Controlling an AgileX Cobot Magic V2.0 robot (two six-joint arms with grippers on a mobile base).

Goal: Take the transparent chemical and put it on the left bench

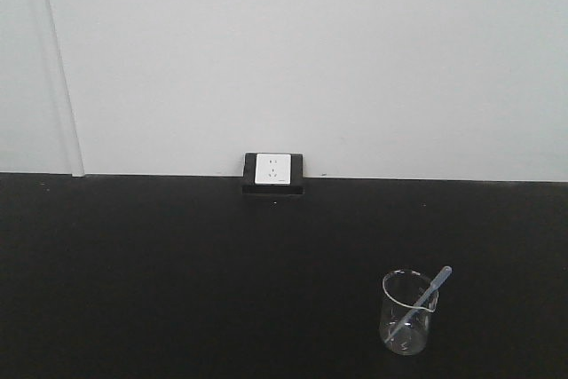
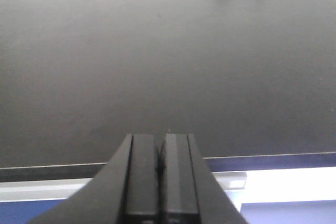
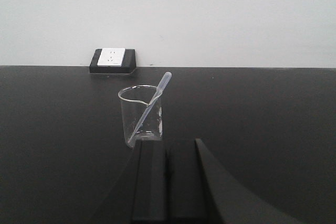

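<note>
Our left claw (image 2: 160, 140) and right claw (image 3: 167, 143) are clenched, empty; reaching in, we could topple the beaker (image 3: 152, 125) holding the pipette (image 3: 160, 87).

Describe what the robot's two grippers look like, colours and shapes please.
Both are matte black to dark grey. The left gripper has two flat, rectangular fingers with squared tips, flanked by sloping black housing. The right gripper looks the same. No cables, labels or markings show in either wrist view.

A glass beaker (image 1: 399, 312) stands on black benchtop (image 1: 177, 272), apparently a socket (image 1: 272, 169) behind.
</note>
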